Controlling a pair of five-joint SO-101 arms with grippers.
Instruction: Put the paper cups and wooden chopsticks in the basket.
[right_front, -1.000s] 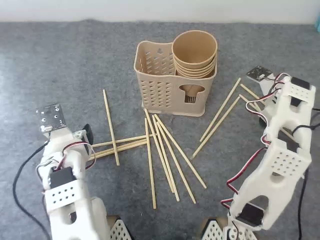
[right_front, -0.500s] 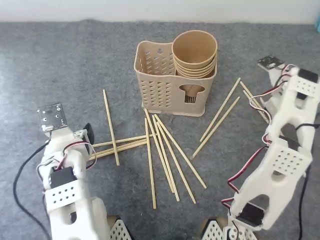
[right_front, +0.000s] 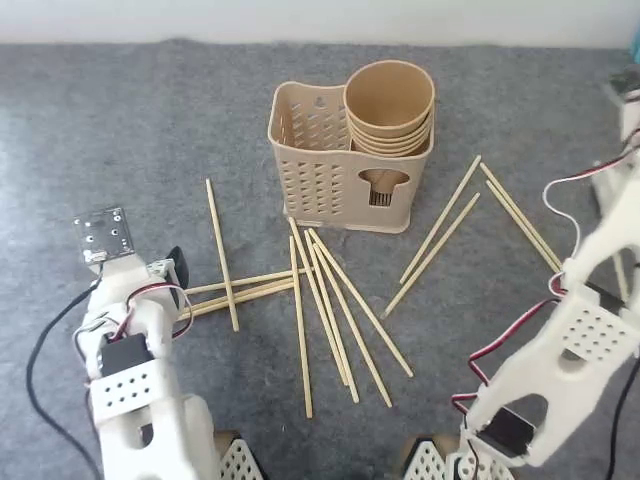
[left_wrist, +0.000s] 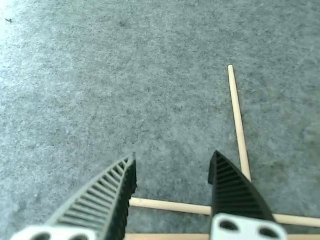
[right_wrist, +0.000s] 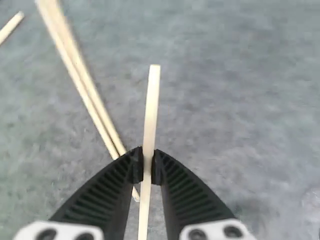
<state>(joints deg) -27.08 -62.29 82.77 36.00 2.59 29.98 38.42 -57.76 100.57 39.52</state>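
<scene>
Since a second ago my right arm (right_front: 590, 335) has swung outward to the right. Now my left gripper (left_wrist: 174, 156) hangs open over crossed chopsticks (left_wrist: 237, 120); cups (right_front: 389, 100) sit stacked in the basket (right_front: 310, 175); my right gripper (right_wrist: 146, 157) pinches one chopstick (right_wrist: 151, 110).

grey felt-like mat (right_front: 120, 120) covers the whole table surface, with a pale white strip (right_front: 300, 18) running along its far edge.

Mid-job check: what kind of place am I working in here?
Most likely a hobby or lab tabletop test setup: a grey felt-like mat covers the surface, two white plastic arms with exposed wires stand at it, and thin wooden chopsticks lie scattered beside a beige perforated plastic basket.
</scene>
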